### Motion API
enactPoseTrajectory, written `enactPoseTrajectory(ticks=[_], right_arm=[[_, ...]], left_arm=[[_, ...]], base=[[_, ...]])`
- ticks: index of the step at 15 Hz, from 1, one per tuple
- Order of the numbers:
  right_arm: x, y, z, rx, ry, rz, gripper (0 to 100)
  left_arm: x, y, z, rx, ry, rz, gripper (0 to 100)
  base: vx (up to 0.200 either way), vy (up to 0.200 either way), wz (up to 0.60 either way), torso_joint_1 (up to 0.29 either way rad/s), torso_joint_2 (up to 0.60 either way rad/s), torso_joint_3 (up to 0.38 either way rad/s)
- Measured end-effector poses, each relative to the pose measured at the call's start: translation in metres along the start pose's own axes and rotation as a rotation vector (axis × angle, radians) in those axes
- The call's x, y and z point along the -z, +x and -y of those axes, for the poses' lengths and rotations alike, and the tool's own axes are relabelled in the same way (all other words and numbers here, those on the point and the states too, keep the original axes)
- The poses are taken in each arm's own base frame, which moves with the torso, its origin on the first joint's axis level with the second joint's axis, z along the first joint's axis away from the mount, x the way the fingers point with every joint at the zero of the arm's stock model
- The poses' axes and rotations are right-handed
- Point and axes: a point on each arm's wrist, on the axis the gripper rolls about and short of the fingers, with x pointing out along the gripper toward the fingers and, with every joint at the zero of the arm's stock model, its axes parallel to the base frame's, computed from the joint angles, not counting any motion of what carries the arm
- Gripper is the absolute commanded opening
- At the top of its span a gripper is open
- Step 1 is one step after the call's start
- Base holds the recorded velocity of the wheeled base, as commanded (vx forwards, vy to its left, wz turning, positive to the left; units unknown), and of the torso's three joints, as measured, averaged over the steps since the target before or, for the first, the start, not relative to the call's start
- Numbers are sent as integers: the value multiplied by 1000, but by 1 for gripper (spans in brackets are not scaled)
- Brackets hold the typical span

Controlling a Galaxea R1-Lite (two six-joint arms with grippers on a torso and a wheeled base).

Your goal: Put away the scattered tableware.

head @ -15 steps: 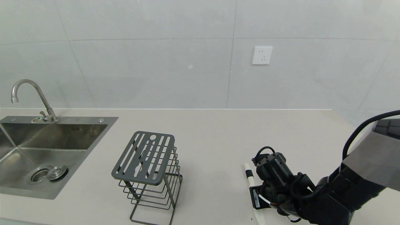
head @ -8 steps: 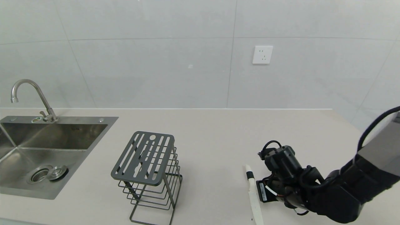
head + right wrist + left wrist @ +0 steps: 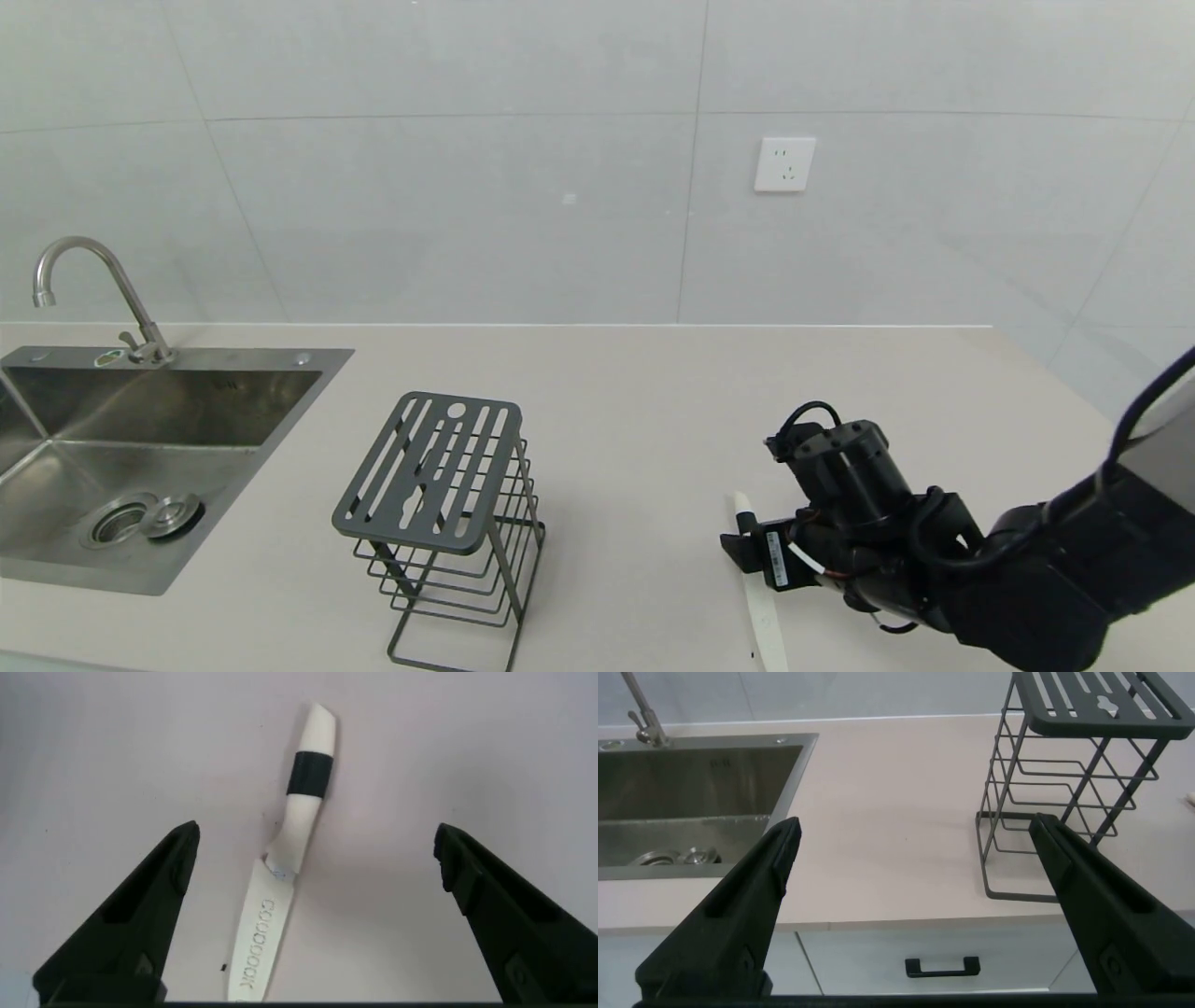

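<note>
A white knife (image 3: pixel 758 597) with a black band on its handle lies flat on the pale counter (image 3: pixel 635 420) at the front right. My right gripper (image 3: pixel 747 553) hangs just above its handle. In the right wrist view the knife (image 3: pixel 301 821) lies between the two spread fingers of that gripper (image 3: pixel 318 835), untouched, so it is open. A dark wire rack (image 3: pixel 439 523) with a slotted top stands mid-counter. My left gripper (image 3: pixel 912 826) is open and holds nothing, low in front of the counter edge, facing the rack (image 3: pixel 1083 793).
A steel sink (image 3: pixel 233 392) with a faucet (image 3: pixel 89 280) takes up the counter's left end, and the sink (image 3: pixel 701 761) also appears in the left wrist view. A drawer handle (image 3: pixel 941 968) sits below the counter. The tiled wall carries a socket (image 3: pixel 784 164).
My right wrist has lifted, and the gripper has turned so one finger now reaches left across the knife. The knife and rack stayed put.
</note>
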Motion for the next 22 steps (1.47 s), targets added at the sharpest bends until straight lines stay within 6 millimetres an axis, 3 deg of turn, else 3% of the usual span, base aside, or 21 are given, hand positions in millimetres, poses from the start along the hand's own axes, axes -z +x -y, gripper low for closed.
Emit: enactPoseTrajectory(ticks=[3,8,9,18,22], right_arm=[[14,16,-10,-1,-10,-44,100],[23,29,-9,47,-22,-76,100],[25,31,-10,51,-25,-82,0],[30,33,-8,61,-25,-101,0],[19,24,-4,52,-9,-68,0]], left_arm=[[0,0,0,0,0,0,100],[0,0,0,1,0,0,100],[0,0,0,1,0,0,100],[0,0,0,1,-1,0,100],[0,0,0,1,-8,1,100]], base=[[0,0,0,0,0,0],[0,0,0,0,0,0],[0,0,0,0,0,0],[0,0,0,0,0,0],[0,0,0,0,0,0]])
